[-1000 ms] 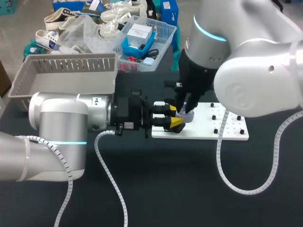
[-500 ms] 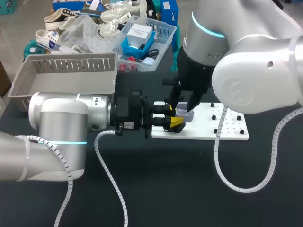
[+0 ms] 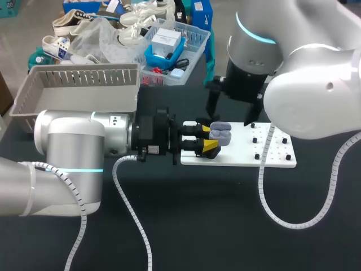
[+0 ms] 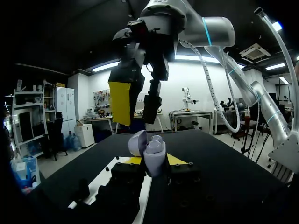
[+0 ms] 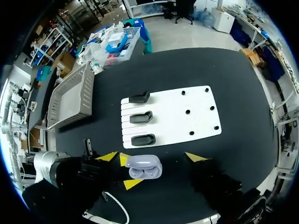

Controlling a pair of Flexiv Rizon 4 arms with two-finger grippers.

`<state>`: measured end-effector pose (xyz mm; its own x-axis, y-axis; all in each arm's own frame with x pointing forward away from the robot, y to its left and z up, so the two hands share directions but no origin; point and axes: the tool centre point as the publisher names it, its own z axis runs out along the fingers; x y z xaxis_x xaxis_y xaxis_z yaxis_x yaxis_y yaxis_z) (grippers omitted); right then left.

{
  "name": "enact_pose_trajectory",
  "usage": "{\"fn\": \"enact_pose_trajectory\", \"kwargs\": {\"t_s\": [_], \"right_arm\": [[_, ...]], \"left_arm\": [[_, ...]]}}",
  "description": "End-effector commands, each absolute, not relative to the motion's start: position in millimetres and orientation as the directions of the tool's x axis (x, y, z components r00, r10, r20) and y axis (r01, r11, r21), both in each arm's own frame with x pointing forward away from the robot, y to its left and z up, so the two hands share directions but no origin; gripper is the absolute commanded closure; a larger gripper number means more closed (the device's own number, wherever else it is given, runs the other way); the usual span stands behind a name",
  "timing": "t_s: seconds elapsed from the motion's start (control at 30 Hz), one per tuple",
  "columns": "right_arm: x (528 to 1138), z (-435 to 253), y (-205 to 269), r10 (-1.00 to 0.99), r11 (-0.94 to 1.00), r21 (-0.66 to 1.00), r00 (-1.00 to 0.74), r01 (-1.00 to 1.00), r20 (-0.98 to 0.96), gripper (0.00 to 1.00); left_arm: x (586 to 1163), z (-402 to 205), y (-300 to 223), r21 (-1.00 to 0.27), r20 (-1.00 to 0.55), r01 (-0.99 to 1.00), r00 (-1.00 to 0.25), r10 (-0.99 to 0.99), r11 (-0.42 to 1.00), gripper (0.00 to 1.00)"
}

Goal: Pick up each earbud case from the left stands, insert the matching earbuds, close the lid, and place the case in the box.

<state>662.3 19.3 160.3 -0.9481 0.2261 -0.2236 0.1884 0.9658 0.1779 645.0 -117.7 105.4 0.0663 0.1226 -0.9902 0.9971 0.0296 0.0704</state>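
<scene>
The black table (image 3: 186,226) carries everything. The left arm (image 3: 73,144) lies low across it, coming in from the left and pointing toward the middle. The right arm (image 3: 304,73) comes in from the upper right, and its wrist hangs above the white board (image 3: 276,158).

The grey slatted box (image 3: 79,84) stands at the far left of the table, behind the left arm and well apart from the board.

The board lies flat on the table to the right of the middle. From the right wrist, three black stands (image 5: 141,117) sit in a row on the half of the board nearer the box. Small black pegs (image 5: 187,112) dot the other half.

The lilac case (image 3: 221,134) is off the stands, held up in the air. The left jaws grip it, with one yellow fingertip (image 4: 175,159) pressed to each side. The case is upright there, and its lid (image 4: 137,142) is swung open and leans back. Rounded shapes show inside the body, but I cannot tell whether they are earbuds.

The right jaws stand wide open above the case and clear of it. Their fingertips (image 5: 196,157) are spread well to either side of it in the right wrist view.
</scene>
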Motion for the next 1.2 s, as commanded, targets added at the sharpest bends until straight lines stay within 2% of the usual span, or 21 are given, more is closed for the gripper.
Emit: {"fn": "enact_pose_trajectory", "kwargs": {"t_s": [0.03, 0.5, 1.2], "right_arm": [[664.8, 156.1, 13.0, 0.267, 0.957, 0.183, -0.93, 0.225, -0.253, 0.05], [679.6, 136.4, -6.8, 0.348, 0.936, 0.143, -0.909, 0.322, -0.23, 0.03], [649.7, 137.6, -16.9, 0.327, 0.944, 0.109, -0.926, 0.311, -0.191, 0.0]], "left_arm": [[645.0, 104.9, -118.1, 0.072, -0.99, 0.997, 0.067, 0.122, 0.032, 1.0], [645.0, 104.9, -118.1, 0.072, -0.99, 0.997, 0.067, 0.122, 0.032, 1.0], [645.0, 104.9, -118.1, 0.072, -0.99, 0.997, 0.067, 0.122, 0.032, 1.0]]}}
